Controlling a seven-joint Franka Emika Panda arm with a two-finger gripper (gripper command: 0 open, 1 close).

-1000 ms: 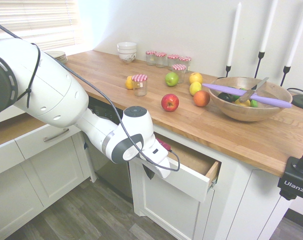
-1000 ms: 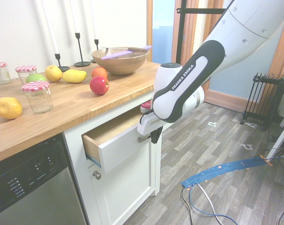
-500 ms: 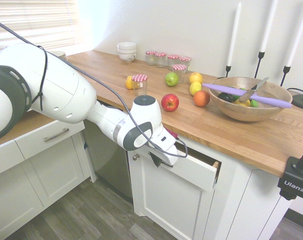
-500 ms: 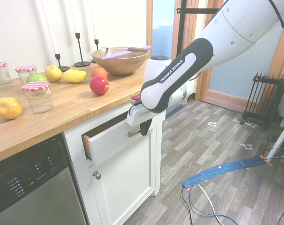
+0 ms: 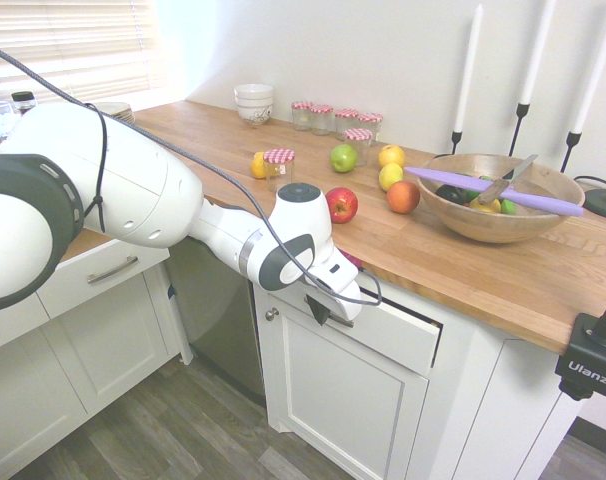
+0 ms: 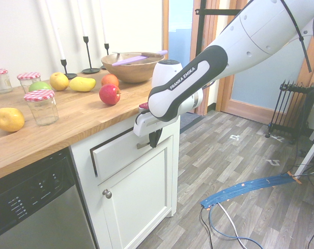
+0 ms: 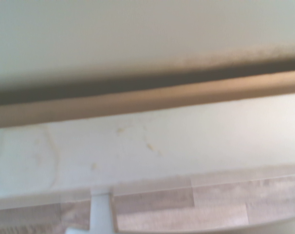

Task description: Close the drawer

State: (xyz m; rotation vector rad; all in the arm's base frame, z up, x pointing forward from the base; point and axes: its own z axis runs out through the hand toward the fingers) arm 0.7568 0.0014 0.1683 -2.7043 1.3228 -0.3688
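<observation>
You see a white drawer (image 5: 383,335) with a silver handle (image 6: 144,144) at centre frame, a honey-brown wood-grain counter (image 5: 463,265), a red apple (image 5: 340,204), and a red-checked jar lid (image 6: 39,95) at left.

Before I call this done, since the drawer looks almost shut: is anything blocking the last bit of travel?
Nothing visible blocks it. The drawer shows only a thin dark gap along its edges, with nothing sticking out. The shut gripper is at the drawer's front by the handle.
</observation>
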